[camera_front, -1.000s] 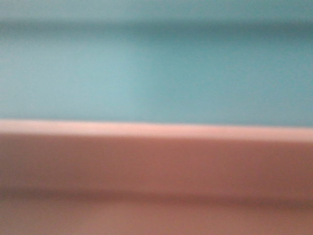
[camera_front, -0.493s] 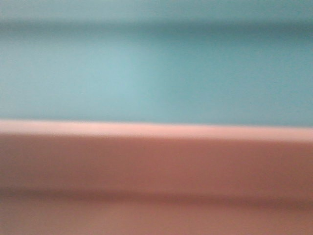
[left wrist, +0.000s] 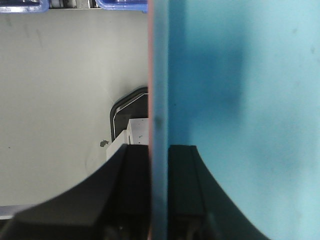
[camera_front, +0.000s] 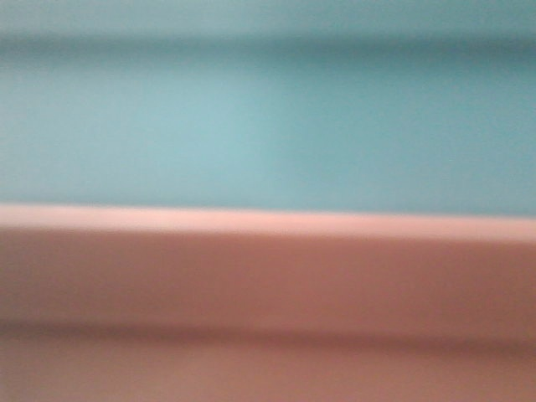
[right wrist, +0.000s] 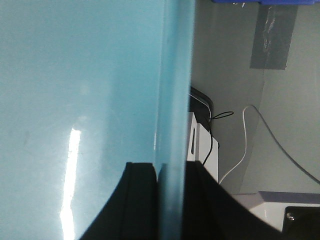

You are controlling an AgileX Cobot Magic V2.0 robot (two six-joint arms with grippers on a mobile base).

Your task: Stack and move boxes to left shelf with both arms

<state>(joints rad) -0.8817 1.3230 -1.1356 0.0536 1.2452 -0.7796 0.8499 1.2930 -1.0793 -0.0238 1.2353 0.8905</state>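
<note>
The turquoise box (camera_front: 268, 126) sits nested in the pink box (camera_front: 268, 301), filling the front view exactly as a second ago (nothing has shifted); left gripper (left wrist: 159, 200) and right gripper (right wrist: 170, 200) each clench a side wall, shelf unseen, so the carry seems paused
</note>
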